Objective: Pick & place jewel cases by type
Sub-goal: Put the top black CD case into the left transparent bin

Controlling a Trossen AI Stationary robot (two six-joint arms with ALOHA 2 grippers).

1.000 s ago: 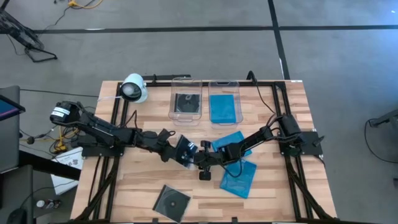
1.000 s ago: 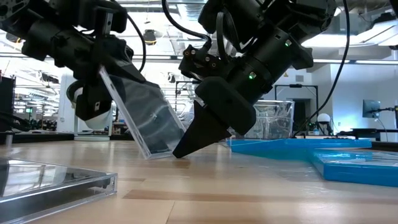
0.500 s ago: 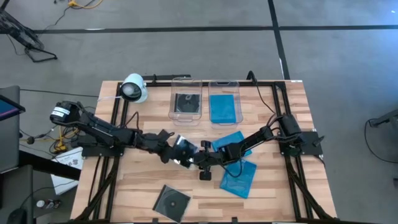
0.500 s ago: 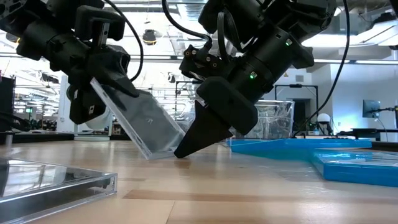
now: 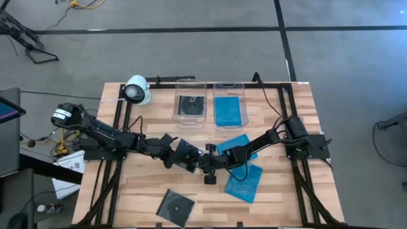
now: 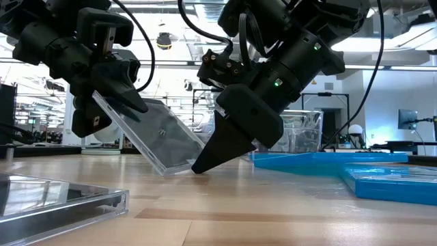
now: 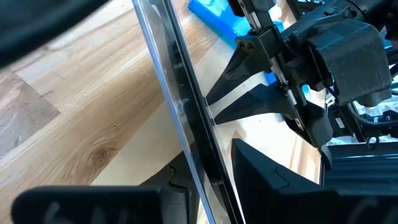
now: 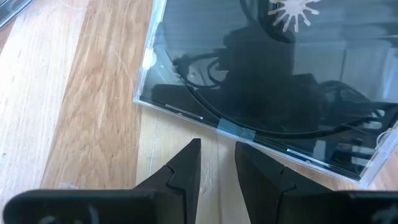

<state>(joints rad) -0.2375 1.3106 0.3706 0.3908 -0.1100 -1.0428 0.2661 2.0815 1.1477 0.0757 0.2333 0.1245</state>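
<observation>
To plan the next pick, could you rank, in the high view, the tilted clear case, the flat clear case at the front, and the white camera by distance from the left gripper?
1. tilted clear case, at the left gripper, mid-table.
2. flat clear case, front edge.
3. white camera, back left corner.

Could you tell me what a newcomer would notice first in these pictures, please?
At the table's middle, the left gripper clamps a clear-and-black plastic jewel case tilted on its lower edge, with the right gripper pressed tip-down against that edge. Beside them lie two translucent blue jewel cases.
</observation>
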